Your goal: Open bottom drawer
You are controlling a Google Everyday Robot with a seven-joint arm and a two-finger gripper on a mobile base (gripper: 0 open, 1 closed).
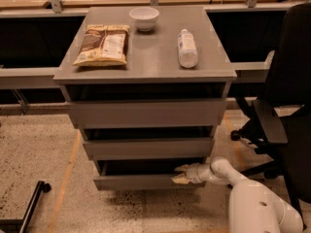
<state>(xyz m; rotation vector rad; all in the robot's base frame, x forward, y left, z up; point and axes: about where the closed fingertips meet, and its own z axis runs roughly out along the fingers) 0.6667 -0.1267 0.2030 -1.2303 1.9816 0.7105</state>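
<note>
A grey cabinet has three handleless drawers. The bottom drawer (138, 181) is the lowest one, with a narrow flat front and a dark gap above it. My gripper (181, 174) reaches in from the right on a white arm (252, 198). Its two cream fingers sit at the right end of the bottom drawer front's top edge, one above the edge and one in front of it. The middle drawer (148, 148) and the top drawer (146, 112) sit above.
On the cabinet top (150, 57) lie a snack bag (103, 44), a white bowl (144, 18) and a lying white bottle (187, 47). A black office chair (284, 115) stands close on the right. A black bar (29, 203) is on the speckled floor at left.
</note>
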